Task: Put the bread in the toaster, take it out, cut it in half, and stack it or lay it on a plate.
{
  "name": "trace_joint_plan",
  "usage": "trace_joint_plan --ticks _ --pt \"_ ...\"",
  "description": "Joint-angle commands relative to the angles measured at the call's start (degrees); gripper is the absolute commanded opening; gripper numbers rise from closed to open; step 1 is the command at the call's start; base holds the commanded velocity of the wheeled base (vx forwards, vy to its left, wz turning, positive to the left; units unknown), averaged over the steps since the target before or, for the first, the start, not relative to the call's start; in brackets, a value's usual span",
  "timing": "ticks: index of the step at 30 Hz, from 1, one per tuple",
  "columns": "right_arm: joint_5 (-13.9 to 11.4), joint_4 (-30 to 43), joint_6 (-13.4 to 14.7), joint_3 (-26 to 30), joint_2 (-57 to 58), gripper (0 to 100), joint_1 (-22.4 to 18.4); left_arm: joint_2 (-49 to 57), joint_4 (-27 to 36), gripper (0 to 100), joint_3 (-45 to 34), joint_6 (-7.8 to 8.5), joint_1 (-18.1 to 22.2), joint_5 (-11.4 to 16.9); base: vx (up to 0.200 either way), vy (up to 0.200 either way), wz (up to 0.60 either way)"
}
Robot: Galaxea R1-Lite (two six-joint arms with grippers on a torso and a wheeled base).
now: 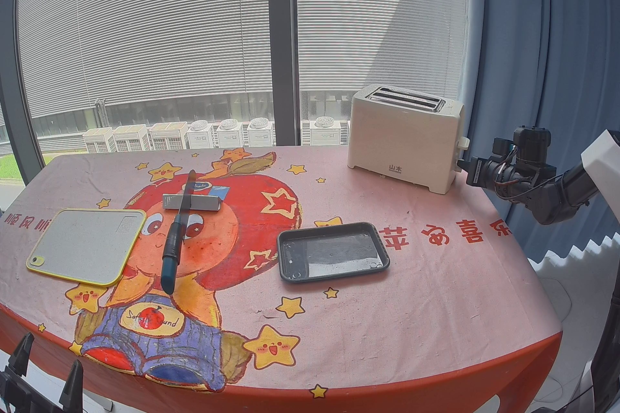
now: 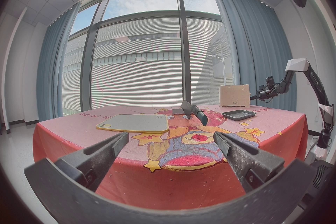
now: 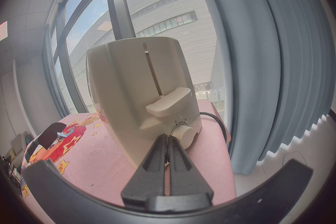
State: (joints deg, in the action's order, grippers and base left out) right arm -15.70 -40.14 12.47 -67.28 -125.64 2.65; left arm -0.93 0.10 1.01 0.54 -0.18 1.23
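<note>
My right pincer point(image 3: 167, 140) is pressed shut and holds nothing. Its tips stop just short of the round dial point(image 3: 182, 134) on the end face of the cream two-slot plastic toaster point(image 3: 133, 95). The toaster's cream slide lever point(image 3: 168, 102) sits higher on that face. My left pincer point(image 2: 170, 137) is spread wide and empty, off the near edge of the pink cartoon-printed cloth surface point(image 2: 276, 121). Beyond it lies the pale grey cutting board with a yellow rim point(image 2: 134, 123). Past that, the dark-handled knife point(image 2: 196, 113) is propped on a small grey block point(image 2: 177, 111). Farther toward my right pincer, near the toaster, is the black rectangular tray point(image 2: 238, 114).
</note>
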Motion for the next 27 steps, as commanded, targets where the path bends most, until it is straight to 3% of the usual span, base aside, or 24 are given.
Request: trace_joint_plan --ticks 1,27 --pt "-0.03 -0.02 0.01 -0.22 -0.75 0 -0.01 0.93 -0.01 100 -1.01 -0.01 0.01 0.0 0.0 0.0 0.0" --pt "0.5 -0.11 -0.08 0.31 -2.51 0 -0.36 0.93 -0.01 100 -1.01 -0.01 0.01 0.0 0.0 0.0 0.0"
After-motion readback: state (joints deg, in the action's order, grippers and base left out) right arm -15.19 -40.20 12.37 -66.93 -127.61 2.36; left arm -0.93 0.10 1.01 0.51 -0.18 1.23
